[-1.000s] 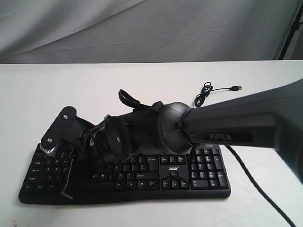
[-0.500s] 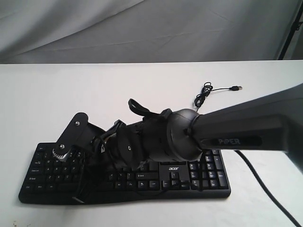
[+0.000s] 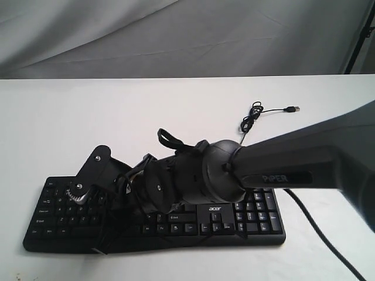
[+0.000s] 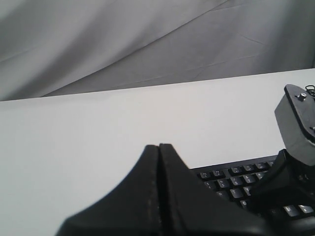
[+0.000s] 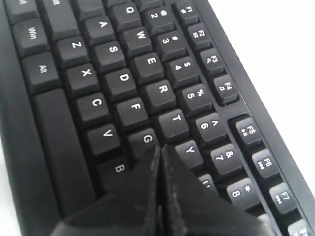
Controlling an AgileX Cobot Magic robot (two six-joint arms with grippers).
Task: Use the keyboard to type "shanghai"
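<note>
Table [image 3: 88, 111]: white, flat, matte; fills the lower part of the exterior view. Also shows in the left wrist view [image 4: 74, 128] and as a pale strip in the right wrist view [image 5: 275, 39].
Backdrop [image 3: 176, 35]: grey cloth behind the table's far edge, with long slanting creases and a lighter patch at the upper left. Seen again in the left wrist view [image 4: 123, 44].
Dark pole [image 3: 358, 41]: thin, leaning, at the upper right edge before the cloth.
Thick black cable [image 3: 321, 232]: hangs from the robot's arm, running towards the lower right corner.

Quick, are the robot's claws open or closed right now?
Left gripper: closed, holding nothing.
Right gripper: closed, holding nothing, tip by the G key of the keyboard.
</note>
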